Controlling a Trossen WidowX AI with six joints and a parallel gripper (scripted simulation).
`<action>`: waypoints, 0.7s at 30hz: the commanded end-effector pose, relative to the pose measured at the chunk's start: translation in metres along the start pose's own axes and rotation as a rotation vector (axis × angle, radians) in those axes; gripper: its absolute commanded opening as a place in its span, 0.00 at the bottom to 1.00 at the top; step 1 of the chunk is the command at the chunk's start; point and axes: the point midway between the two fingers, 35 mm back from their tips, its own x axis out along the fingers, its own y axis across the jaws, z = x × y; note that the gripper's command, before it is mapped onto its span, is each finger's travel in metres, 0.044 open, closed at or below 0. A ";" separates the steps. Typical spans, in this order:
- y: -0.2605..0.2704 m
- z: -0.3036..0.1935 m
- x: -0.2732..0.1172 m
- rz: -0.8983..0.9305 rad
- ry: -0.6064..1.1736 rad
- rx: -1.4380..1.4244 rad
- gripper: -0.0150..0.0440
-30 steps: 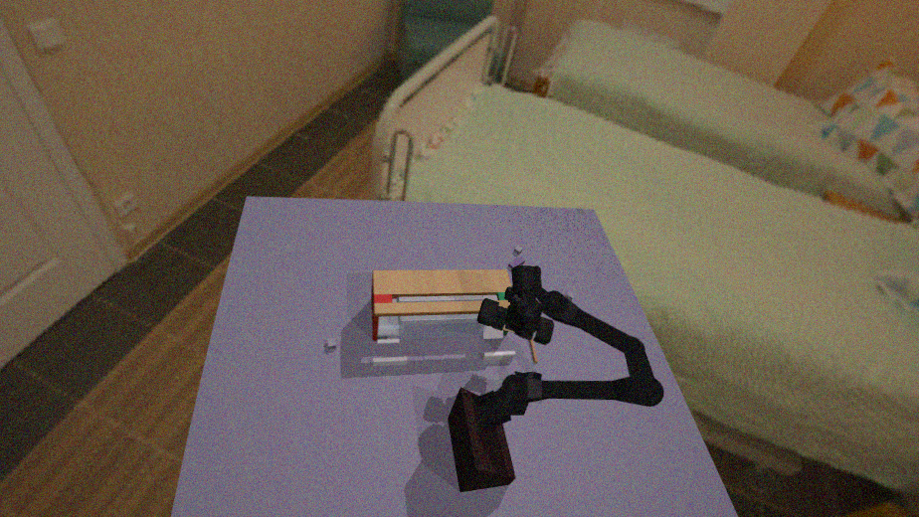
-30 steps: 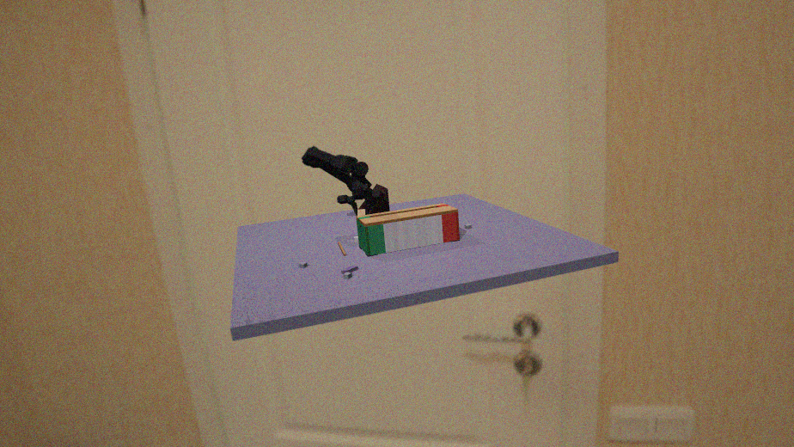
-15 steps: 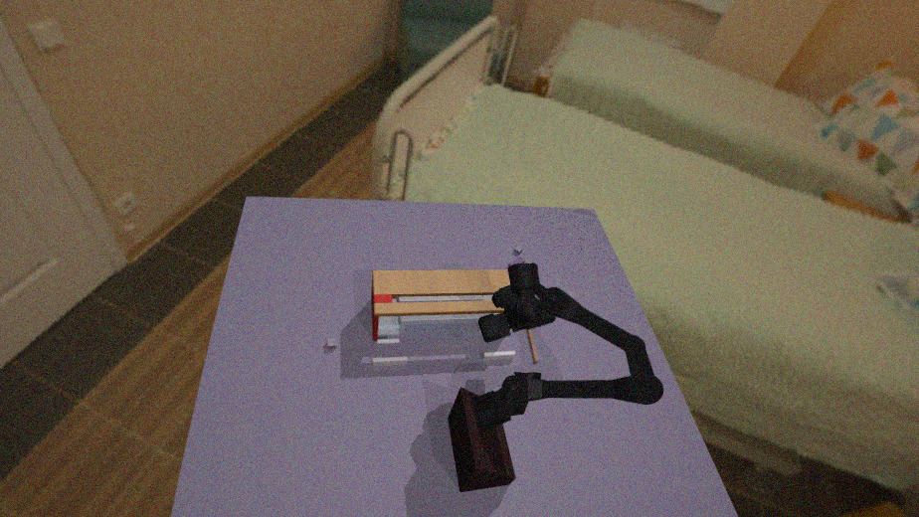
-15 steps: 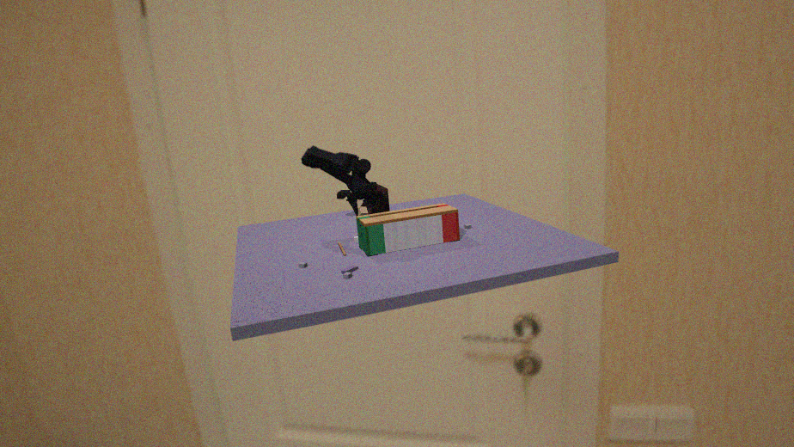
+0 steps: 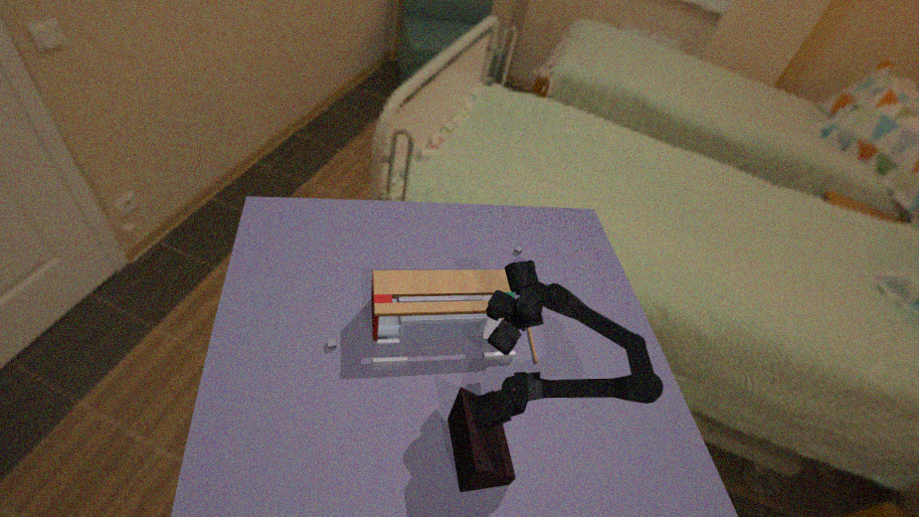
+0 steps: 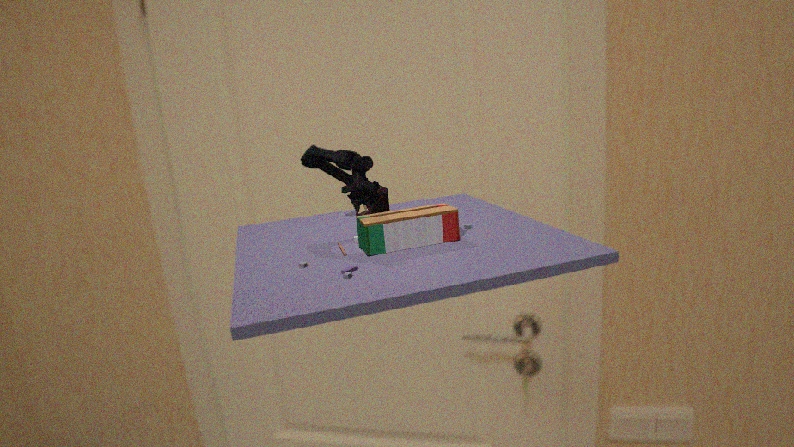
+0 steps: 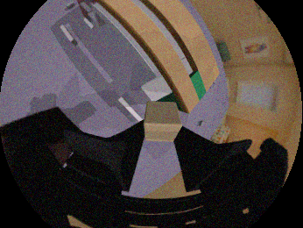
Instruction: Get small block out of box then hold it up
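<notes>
The clear-fronted box stands upright on the table, with a wooden slotted top, a green end and a red end. My gripper is shut on a small tan block, which sits squarely between the fingertips in the wrist view. The gripper is raised above the table beside the front of the box's green end. In the top view the wrist and fingers hide the block. The gap between block and box is hard to judge.
A thin orange stick lies beyond the green end. Small grey cubes and a purple piece lie around the box. The dark arm base stands in front of it.
</notes>
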 end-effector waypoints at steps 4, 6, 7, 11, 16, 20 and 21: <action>-0.004 0.000 -0.006 -0.020 0.008 -0.265 0.25; -0.005 0.000 -0.007 -0.024 0.012 -0.347 0.25; -0.005 0.000 -0.008 -0.026 0.014 -0.388 0.25; -0.007 0.000 -0.011 -0.035 0.022 -0.551 0.25; -0.009 -0.001 -0.015 -0.044 0.035 -0.755 0.25; -0.011 -0.001 -0.018 -0.051 0.047 -0.918 0.25; -0.011 -0.001 -0.019 -0.053 0.050 -0.959 0.25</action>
